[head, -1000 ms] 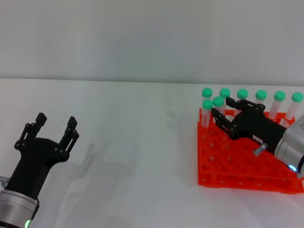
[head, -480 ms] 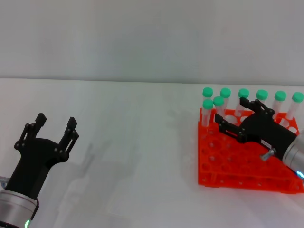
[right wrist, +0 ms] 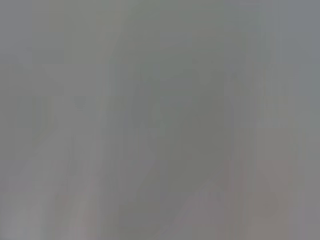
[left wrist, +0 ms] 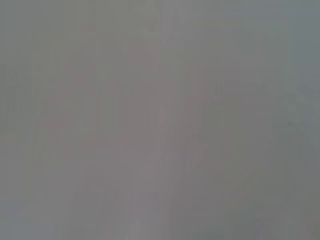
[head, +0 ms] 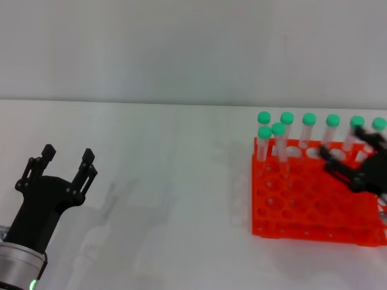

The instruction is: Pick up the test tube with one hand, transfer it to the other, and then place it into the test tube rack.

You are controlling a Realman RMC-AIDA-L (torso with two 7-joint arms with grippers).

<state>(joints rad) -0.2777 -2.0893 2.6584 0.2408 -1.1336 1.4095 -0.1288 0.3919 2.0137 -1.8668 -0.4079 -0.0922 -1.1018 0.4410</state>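
1. The test tube [head: 280, 145], green-capped, is standing upright in the test tube rack [head: 314, 205] at the frame's right, second row, beside seven others; I judge it already placed.
2. The right gripper [head: 352, 152] is hanging over the rack's far right, fingers spread, holding nothing.
3. The left gripper [head: 66, 163] is waiting at lower left, fingers apart and empty, apparently parked.

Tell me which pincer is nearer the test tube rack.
Right. The right pincer hangs open over the test tube rack at its right end; the left pincer sits open far across the table.
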